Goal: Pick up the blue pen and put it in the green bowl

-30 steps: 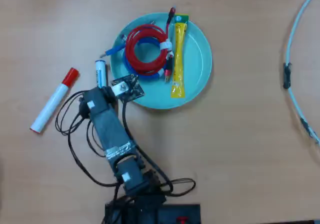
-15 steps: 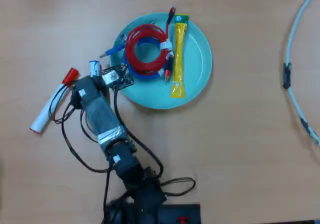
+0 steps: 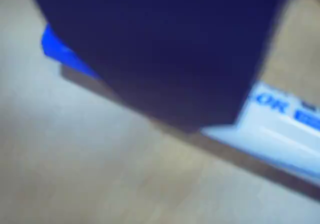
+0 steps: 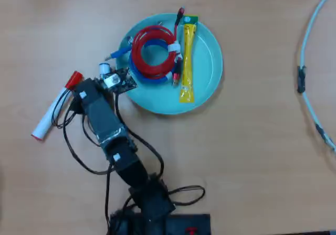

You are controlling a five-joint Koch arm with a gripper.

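The blue pen lies on the worktop just beside the green bowl's left rim, mostly hidden under the arm's head in the overhead view. Whether the fingers are open cannot be told. A red-capped marker lies further left. The worktop's right half is largely bare.

Red-capped marker on counter; coiled red cable, blue cable, yellow sachet; pale hose far right.
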